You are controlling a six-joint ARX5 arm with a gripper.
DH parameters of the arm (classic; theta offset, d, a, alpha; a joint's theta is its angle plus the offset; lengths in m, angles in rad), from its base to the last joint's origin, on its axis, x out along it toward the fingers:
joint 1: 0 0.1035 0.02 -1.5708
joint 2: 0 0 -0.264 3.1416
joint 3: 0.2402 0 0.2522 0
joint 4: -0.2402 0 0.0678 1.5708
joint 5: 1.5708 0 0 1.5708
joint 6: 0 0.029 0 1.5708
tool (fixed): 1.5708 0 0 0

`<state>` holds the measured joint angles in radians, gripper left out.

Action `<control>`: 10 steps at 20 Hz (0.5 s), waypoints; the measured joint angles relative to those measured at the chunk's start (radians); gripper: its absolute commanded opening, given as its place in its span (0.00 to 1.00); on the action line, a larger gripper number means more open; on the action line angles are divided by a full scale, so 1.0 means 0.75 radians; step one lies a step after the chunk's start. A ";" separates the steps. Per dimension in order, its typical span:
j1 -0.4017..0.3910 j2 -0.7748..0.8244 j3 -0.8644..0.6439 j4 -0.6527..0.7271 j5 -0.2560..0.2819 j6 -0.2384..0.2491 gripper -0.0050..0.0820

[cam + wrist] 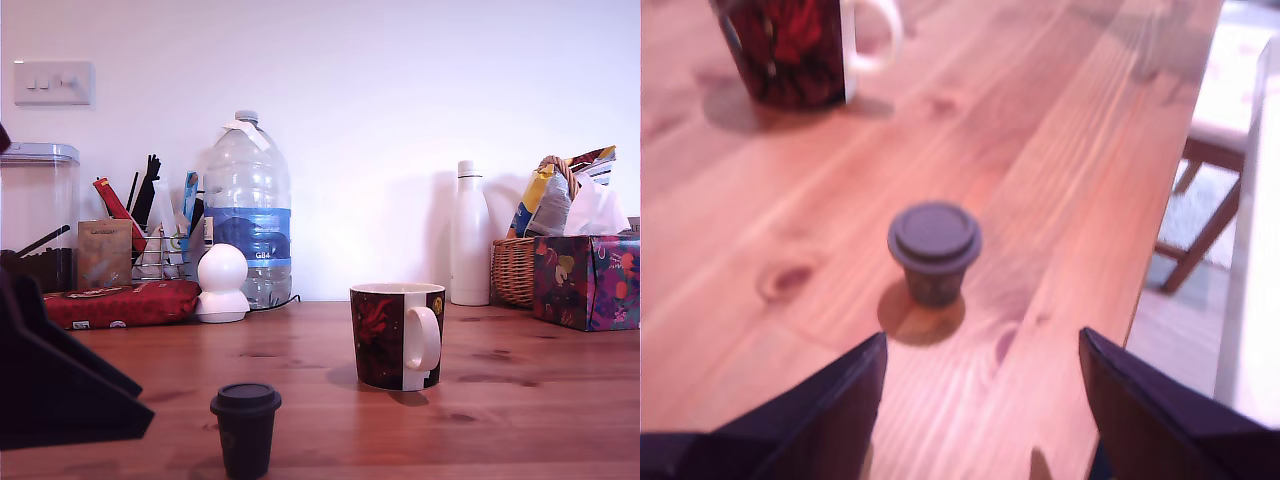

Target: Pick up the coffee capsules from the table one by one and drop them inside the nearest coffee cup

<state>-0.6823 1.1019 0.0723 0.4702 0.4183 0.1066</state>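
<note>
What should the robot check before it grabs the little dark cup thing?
1. Hand open: ok, its two fingers are spread wide apart.
2. Capsule upright on the table: ok, standing wide rim up.
3. Capsule lined up between the fingers: ok, ahead of the left half of the gap in the wrist view.
4. Hand empty: ok, nothing between the fingers.
5. Mug upright: ok; whether it is empty, cannot tell.
6. Second capsule found: not ok, only the dark one shows.
</note>
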 measured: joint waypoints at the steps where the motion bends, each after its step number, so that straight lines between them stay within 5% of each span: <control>1: -0.004 0.023 0.019 -0.005 -0.007 0.001 0.69; 10: -0.005 0.192 0.145 -0.103 -0.035 0.013 0.69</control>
<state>-0.6861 1.2457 0.1810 0.3927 0.3920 0.1165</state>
